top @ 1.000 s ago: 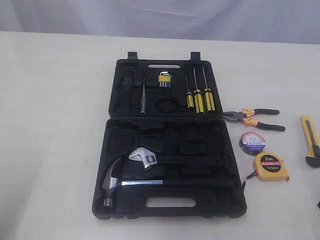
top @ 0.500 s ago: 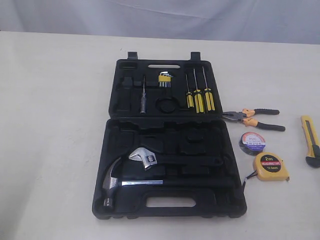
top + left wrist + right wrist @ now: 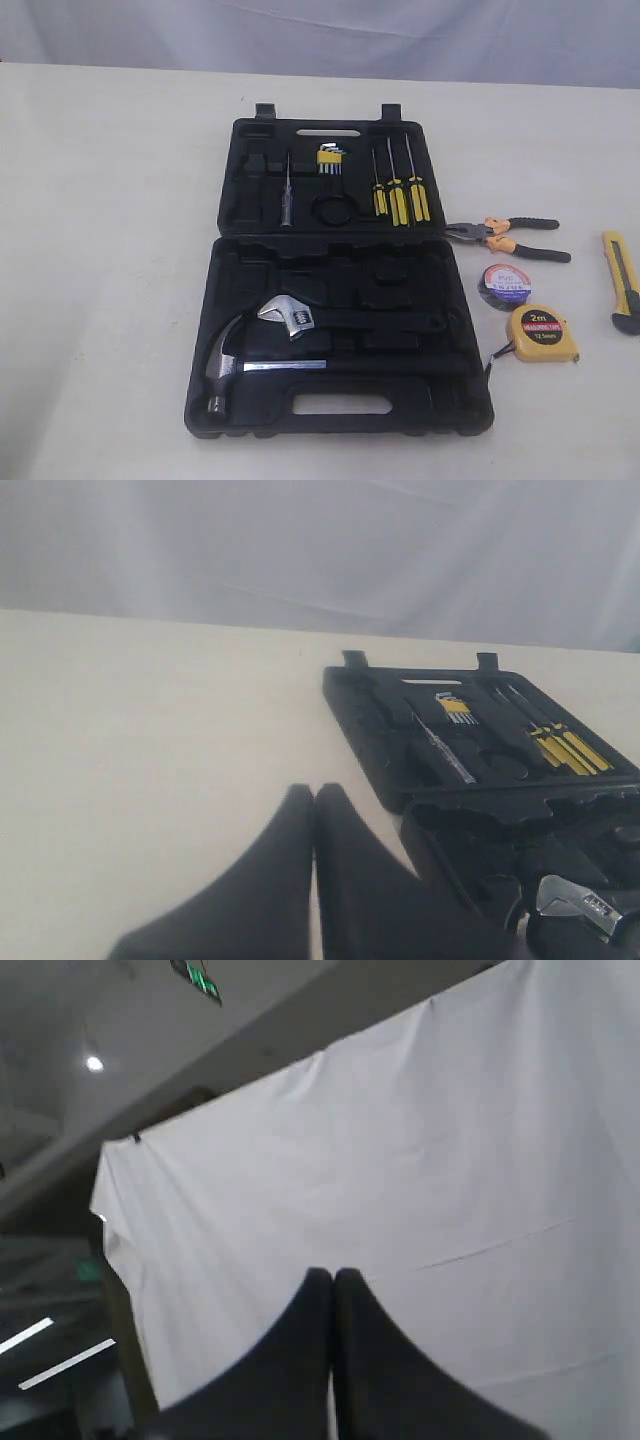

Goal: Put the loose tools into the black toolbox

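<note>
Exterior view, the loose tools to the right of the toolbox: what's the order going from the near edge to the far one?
Yellow tape measure → black tape roll → orange-handled pliers. The utility knife runs alongside that whole span, so it is left out.

Left hand [image 3: 313, 793], right hand [image 3: 332, 1277]: both closed

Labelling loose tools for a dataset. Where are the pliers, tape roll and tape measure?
pliers [image 3: 468, 233], exterior view, on the steel head
tape roll [image 3: 505, 284], exterior view, on its label
tape measure [image 3: 541, 333], exterior view, on its yellow face
</note>
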`<state>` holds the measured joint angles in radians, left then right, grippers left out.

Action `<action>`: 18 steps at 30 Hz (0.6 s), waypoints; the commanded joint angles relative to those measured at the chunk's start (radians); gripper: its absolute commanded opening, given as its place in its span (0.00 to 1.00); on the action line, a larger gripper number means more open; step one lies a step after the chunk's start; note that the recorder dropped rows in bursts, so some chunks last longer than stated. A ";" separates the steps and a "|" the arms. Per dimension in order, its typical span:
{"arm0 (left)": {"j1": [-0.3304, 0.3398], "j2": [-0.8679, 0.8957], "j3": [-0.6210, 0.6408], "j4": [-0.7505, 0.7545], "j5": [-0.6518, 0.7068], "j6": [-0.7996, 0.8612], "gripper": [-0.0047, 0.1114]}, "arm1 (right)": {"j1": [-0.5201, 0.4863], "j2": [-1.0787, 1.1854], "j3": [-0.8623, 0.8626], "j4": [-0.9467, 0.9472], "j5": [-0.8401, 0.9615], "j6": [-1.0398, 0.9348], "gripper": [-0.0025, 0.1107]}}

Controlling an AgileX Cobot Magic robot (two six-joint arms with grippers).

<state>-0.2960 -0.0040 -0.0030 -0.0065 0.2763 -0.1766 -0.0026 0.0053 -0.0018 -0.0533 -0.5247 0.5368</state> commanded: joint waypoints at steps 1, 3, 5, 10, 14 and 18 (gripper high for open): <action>-0.005 0.004 0.003 0.006 -0.004 0.001 0.04 | -0.005 -0.005 -0.021 0.001 0.157 0.103 0.02; -0.005 0.004 0.003 0.006 -0.004 0.001 0.04 | -0.005 0.037 -0.081 0.001 0.340 0.103 0.02; -0.005 0.004 0.003 0.006 -0.004 0.001 0.04 | -0.005 0.119 -0.144 0.001 0.469 0.089 0.02; -0.005 0.004 0.003 0.006 -0.004 0.001 0.04 | 0.017 0.454 -0.329 0.001 0.644 0.046 0.02; -0.005 0.004 0.003 0.006 -0.004 0.001 0.04 | 0.068 0.735 -0.495 0.001 0.814 -0.064 0.02; -0.005 0.004 0.003 0.006 -0.004 0.001 0.04 | 0.106 1.005 -0.657 0.005 1.013 -0.170 0.02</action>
<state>-0.2960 -0.0040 -0.0030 -0.0065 0.2763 -0.1766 0.0833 0.8409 -0.5664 -0.0496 0.3401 0.4485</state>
